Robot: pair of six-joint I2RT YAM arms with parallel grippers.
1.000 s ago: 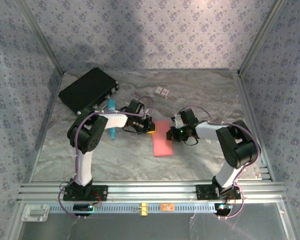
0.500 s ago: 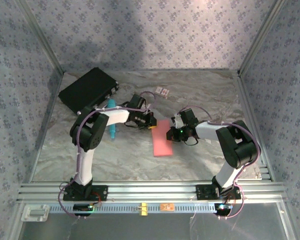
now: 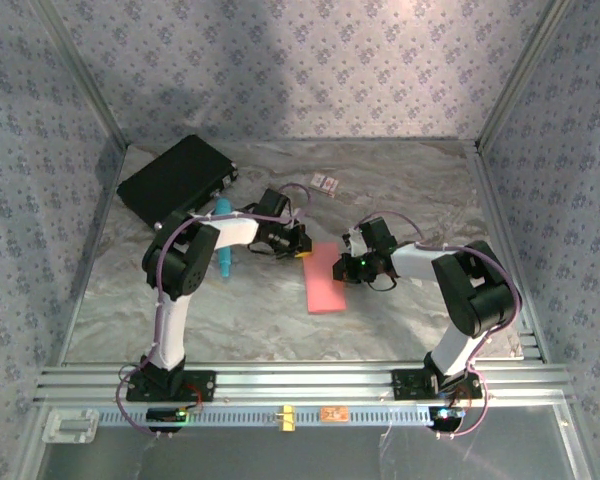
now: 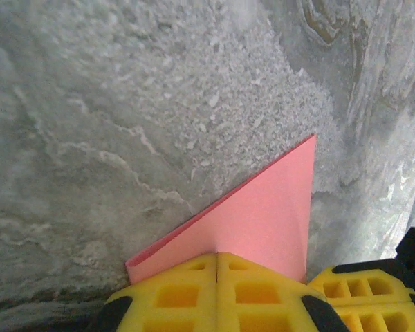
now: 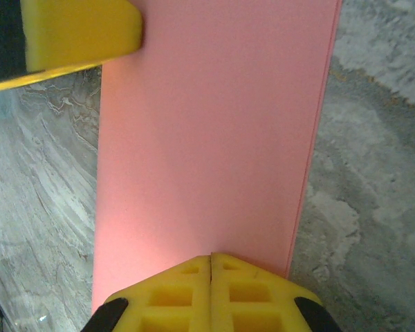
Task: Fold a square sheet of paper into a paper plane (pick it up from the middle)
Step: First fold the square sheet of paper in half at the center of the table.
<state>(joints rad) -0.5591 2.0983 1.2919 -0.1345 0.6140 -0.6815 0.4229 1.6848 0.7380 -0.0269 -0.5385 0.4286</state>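
The grey marbled table fills the middle of the top view. A black case lies in its upper left. The pink sheet lies flat at the frame's centre as a tall narrow rectangle. The left gripper meets the sheet's upper left corner and the right gripper its right edge. In both wrist views the yellow jaws are pressed together, their tips on the paper. A teal marker lies below the case, partly under the left arm. A small card sits near the top edge.
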